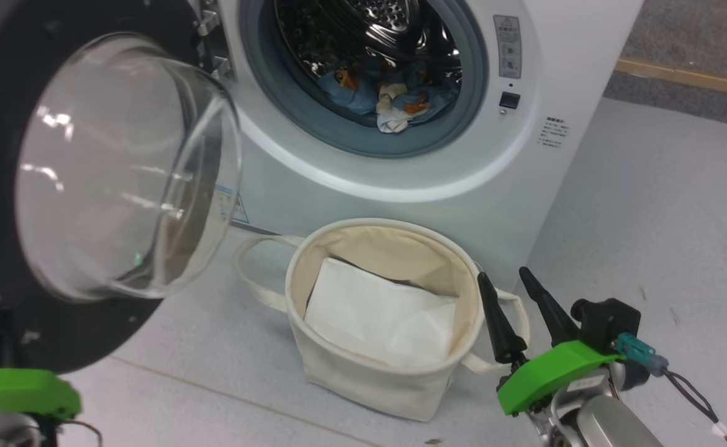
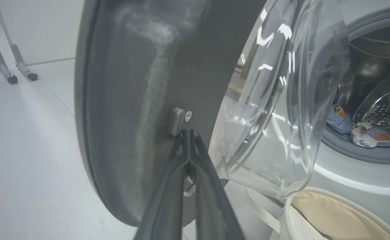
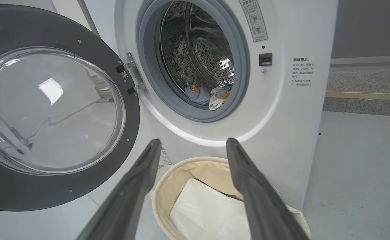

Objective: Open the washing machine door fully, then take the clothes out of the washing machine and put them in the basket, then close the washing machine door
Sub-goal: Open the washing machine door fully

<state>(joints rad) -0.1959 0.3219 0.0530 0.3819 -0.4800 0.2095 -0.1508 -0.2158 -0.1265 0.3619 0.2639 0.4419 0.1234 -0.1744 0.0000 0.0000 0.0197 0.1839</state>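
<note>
The washing machine door [image 1: 3, 81] is swung open to the left, its clear glass bowl [image 1: 121, 167] bulging toward me. My left gripper [image 2: 189, 133] is shut, its tips pressed against the door's dark inner rim [image 2: 131, 100] next to a small latch piece [image 2: 177, 120]. The white washing machine [image 1: 438, 186] shows its steel drum, where the blue printed clothes [image 1: 363, 93] [image 3: 199, 95] lie at the gasket. In front of it on the floor is the cream basket [image 1: 363, 379]. To the right of the basket my right gripper [image 1: 503, 274] [image 3: 194, 142] is open with nothing in it.
A plain white folded sheet [image 1: 375, 310] lies inside the basket. A wooden strip [image 1: 686, 77] runs along the floor at the back right. Metal frame legs on castors [image 2: 11, 66] stand beyond the door. Bare grey floor lies to the washer's right.
</note>
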